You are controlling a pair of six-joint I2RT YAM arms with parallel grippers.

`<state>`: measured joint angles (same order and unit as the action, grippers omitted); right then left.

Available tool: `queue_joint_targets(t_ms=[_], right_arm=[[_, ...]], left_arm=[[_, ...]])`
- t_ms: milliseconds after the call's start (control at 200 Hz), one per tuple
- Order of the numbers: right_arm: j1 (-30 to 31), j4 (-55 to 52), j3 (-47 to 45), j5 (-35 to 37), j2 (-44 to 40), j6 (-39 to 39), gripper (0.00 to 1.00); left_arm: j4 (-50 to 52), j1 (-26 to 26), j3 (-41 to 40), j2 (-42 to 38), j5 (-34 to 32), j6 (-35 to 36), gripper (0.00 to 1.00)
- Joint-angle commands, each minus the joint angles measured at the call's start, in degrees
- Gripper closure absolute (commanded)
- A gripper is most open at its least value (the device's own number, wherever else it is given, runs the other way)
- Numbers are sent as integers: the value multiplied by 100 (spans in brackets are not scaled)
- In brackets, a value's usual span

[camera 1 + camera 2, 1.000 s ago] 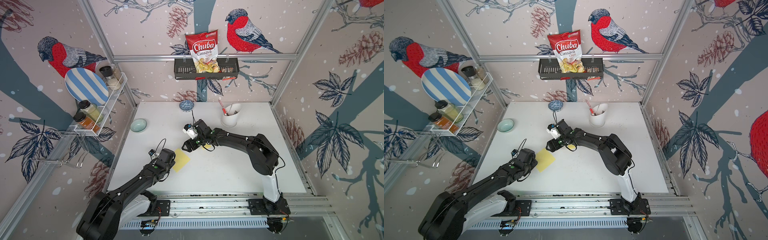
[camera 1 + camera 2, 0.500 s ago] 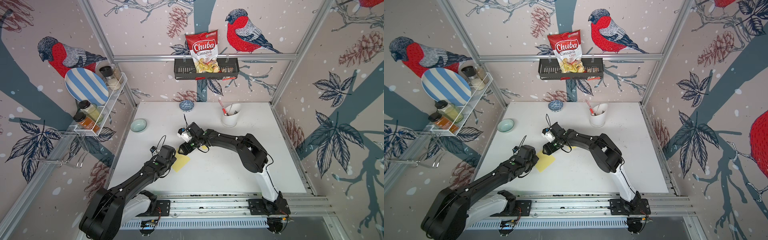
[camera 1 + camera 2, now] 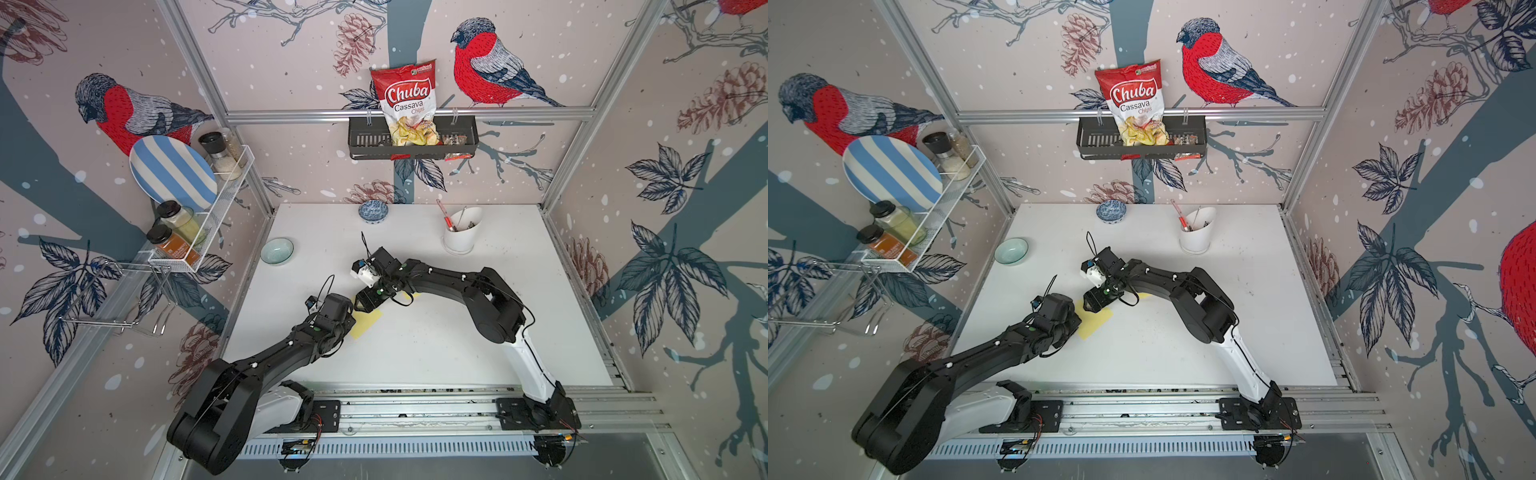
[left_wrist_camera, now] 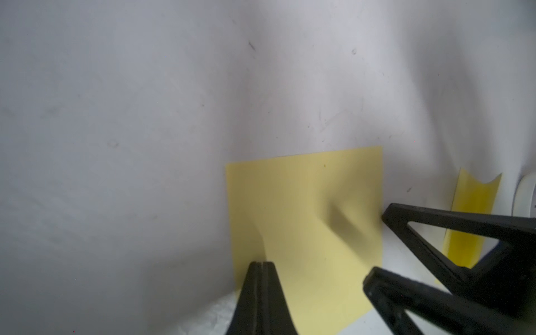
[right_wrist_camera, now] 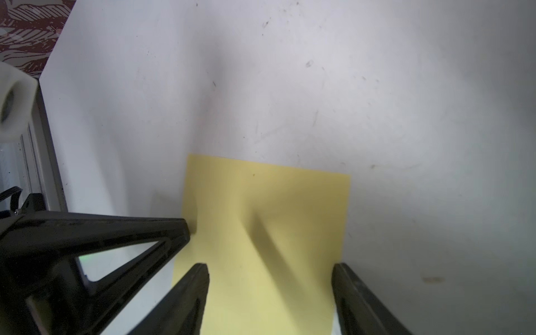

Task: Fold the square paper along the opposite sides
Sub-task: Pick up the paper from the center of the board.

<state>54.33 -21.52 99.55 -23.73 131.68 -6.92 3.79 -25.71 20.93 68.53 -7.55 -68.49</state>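
Paper (image 3: pixel 367 324) on table (image 3: pixel 457 353), edges diagonal to the table's sides

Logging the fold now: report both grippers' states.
Left gripper: closed, pinching the paper's edge.
Right gripper: open, astride the paper, holding nothing.

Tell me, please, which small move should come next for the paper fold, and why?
Probably raise the left claw slightly, toward the opposite side. It is shut on one edge of the yellow paper, which curls up there, while the right claw stands open nearby and grips nothing.
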Motion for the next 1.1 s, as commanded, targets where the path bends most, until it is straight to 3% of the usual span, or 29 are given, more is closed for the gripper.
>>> queue_joint_targets(t_ms=[0,365,595,900,1096], right_arm=[[22,-308,-1,99,62,67,28],[29,-372,-199,193,15,66,29],[34,-366,-157,132,24,59,42],[30,-414,-129,69,15,107,43],[36,-415,-111,-16,16,118,49]], left_arm=[[294,20,-20,177,96,142,100],[297,31,39,349,44,294,100],[359,39,43,285,-34,332,100],[329,47,205,412,-107,442,100],[238,49,284,528,-107,494,100]])
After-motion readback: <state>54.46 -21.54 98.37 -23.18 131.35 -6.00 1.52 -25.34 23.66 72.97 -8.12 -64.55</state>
